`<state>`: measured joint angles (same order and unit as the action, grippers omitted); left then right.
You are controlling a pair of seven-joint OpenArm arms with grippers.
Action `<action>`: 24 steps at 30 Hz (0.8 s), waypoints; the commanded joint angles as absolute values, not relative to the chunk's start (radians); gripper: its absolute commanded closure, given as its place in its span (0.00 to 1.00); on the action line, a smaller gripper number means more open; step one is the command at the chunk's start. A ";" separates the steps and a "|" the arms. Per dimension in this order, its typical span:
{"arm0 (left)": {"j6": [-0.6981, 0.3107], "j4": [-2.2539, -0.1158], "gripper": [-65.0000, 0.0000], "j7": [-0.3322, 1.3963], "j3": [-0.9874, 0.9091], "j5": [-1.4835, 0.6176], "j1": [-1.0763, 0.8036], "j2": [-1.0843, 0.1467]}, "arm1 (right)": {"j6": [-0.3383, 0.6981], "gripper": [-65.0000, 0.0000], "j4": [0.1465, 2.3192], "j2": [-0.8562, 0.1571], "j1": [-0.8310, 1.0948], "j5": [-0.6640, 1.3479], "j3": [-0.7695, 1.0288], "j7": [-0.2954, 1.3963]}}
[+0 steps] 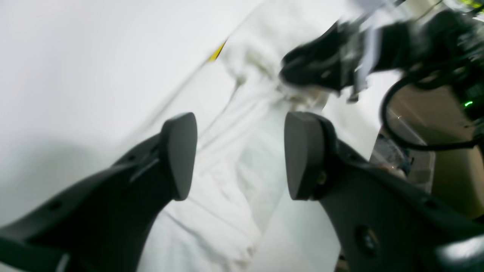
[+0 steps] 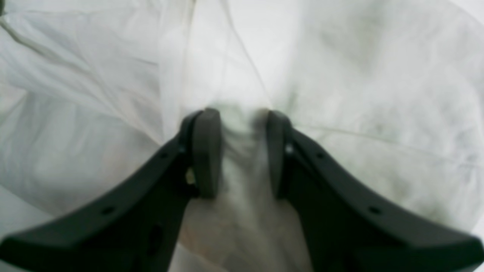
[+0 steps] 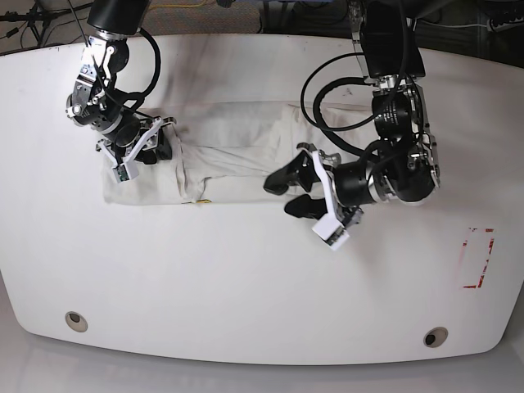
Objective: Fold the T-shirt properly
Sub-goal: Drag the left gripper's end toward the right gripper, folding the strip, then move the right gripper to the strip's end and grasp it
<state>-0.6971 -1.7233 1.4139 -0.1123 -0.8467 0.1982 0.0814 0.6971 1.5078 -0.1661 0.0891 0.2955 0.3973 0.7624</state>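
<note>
Jaws standing wide apart on the left gripper (image 1: pixel 240 155), nothing between them, while the right gripper (image 2: pixel 242 151) is pinching a bunch of the T-shirt (image 3: pixel 233 155). The T-shirt is lying as a long band across the table (image 3: pixel 246 286), so I'd say a fold is being set down; next, the free arm is needing a fresh hold on the cloth's near end.

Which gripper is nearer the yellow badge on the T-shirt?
Right. The right gripper is clamped on the T-shirt at its end, up and to the side of the badge; the left gripper hangs open over the middle of the cloth, farther off.

a white table (image 3: pixel 246 278) carries the t-shirt (image 3: pixel 229 164), lying folded lengthwise.
</note>
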 commanded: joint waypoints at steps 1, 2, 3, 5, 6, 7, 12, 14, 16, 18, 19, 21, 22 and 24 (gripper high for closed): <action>-0.698 -1.736 0.47 1.396 -0.162 -0.792 0.225 0.045 | 0.698 0.70 1.515 -0.177 0.084 0.286 0.398 0.780; -0.698 -1.728 0.47 1.396 -0.166 -0.760 0.225 0.033 | 0.698 0.70 1.517 -0.177 0.084 0.286 0.398 0.780; -0.698 -1.722 0.47 1.396 -0.166 -0.740 0.225 0.027 | 0.698 0.70 1.518 -0.177 0.084 0.286 0.398 0.780; -0.698 -1.698 0.49 1.396 -0.166 -0.676 0.225 -0.001 | 0.698 0.70 1.534 -0.177 0.076 0.286 0.398 0.780; -0.698 -1.692 0.52 1.396 -0.166 -0.656 0.223 -0.010 | 0.698 0.70 1.546 -0.177 0.073 0.286 0.400 0.783; -0.698 -1.684 0.58 1.396 -0.166 -0.638 0.219 -0.022 | 0.698 0.70 1.569 -0.177 0.070 0.286 0.401 0.786; -0.698 -1.639 0.84 1.349 -0.166 -0.581 0.197 -0.090 | 0.698 0.70 1.656 -0.177 0.062 0.286 0.401 0.837; -0.698 -1.613 0.86 1.317 -0.166 -0.575 0.183 -0.116 | 0.698 0.70 1.698 -0.176 0.056 0.288 0.403 0.871; -0.698 -1.592 0.87 1.282 -0.166 -0.576 0.170 -0.134 | 0.698 0.70 1.738 -0.174 0.039 0.288 0.403 0.895; -0.698 -1.572 0.87 1.248 -0.166 -0.573 0.154 -0.143 | 0.698 0.69 1.773 -0.173 0.033 0.288 0.403 0.921; -0.698 -1.561 0.87 1.237 -0.166 -0.573 0.148 -0.147 | 0.698 0.69 1.790 -0.173 0.033 0.288 0.406 0.934; -0.698 -1.529 0.87 1.225 -0.168 -0.572 0.142 -0.150 | 0.698 0.68 1.819 -0.171 0.028 0.288 0.407 0.958; -0.698 -1.497 0.87 1.222 -0.168 -0.570 0.142 -0.150 | 0.698 0.65 1.844 -0.171 0.019 0.291 0.409 0.977; -0.698 -1.461 0.87 1.219 -0.168 -0.570 0.140 -0.150 | 0.698 0.58 1.873 -0.170 0.005 0.292 0.423 1.003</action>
<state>-0.6968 -1.4845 1.2419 -0.1699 -0.5484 0.1192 -0.1532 0.6987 1.8252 -0.1585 0.0288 0.2909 0.4046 0.9924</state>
